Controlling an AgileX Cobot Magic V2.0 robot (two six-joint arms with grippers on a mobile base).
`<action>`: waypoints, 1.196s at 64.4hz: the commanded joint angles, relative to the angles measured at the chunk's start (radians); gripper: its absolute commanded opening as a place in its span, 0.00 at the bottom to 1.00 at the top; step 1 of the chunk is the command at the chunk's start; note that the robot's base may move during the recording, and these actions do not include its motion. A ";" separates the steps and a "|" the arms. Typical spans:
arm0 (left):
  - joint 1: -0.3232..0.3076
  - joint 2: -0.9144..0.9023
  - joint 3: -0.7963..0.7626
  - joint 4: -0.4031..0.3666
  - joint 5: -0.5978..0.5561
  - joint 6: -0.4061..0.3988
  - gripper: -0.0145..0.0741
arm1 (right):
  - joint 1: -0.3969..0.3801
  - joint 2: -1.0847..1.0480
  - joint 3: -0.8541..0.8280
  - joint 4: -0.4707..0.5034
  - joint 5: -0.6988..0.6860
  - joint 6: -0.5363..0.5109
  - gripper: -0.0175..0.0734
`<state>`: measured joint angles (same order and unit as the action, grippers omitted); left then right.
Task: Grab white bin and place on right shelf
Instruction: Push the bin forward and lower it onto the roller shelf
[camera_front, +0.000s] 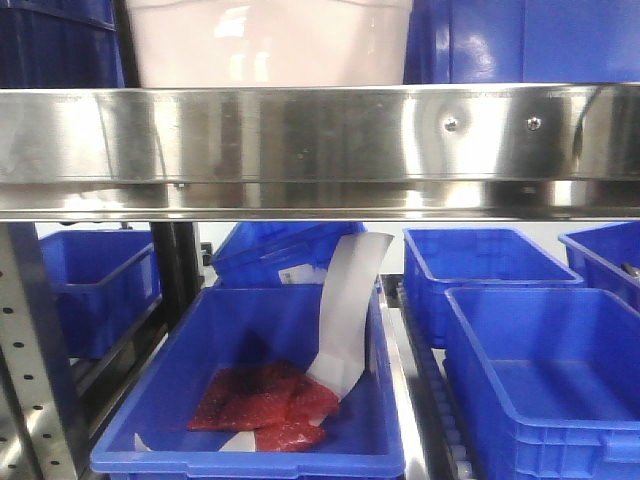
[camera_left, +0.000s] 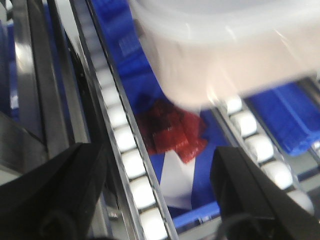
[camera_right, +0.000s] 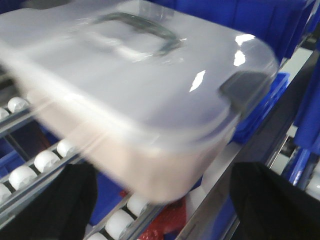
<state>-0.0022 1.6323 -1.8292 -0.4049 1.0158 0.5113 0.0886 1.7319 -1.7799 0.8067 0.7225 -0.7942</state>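
Note:
The white bin stands on the top level of the right shelf, just behind its shiny steel front rail. In the left wrist view the bin is blurred at the upper right, over the roller tracks. My left gripper is open below it, nothing between its black fingers. Seen from the right wrist, the bin shows its flat lid, a grey handle and a grey latch. My right gripper is open, its near corner just above the gap.
Under the rail a blue bin holds red packets and a white paper strip. More blue bins stand to the right and behind. White rollers run along the tracks. A perforated upright stands at the left.

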 joint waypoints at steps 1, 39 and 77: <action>-0.003 -0.071 -0.053 -0.049 -0.047 -0.012 0.54 | -0.002 -0.092 -0.033 0.038 -0.060 -0.008 0.86; -0.003 -0.214 0.039 -0.065 0.001 -0.064 0.03 | -0.002 -0.405 0.223 0.032 -0.221 0.117 0.28; -0.003 -0.740 0.969 -0.066 -0.846 -0.064 0.03 | -0.002 -1.077 1.218 0.041 -0.822 0.116 0.28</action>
<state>-0.0022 0.9862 -0.9285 -0.4440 0.3566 0.4522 0.0886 0.7499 -0.5976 0.8362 -0.0128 -0.6748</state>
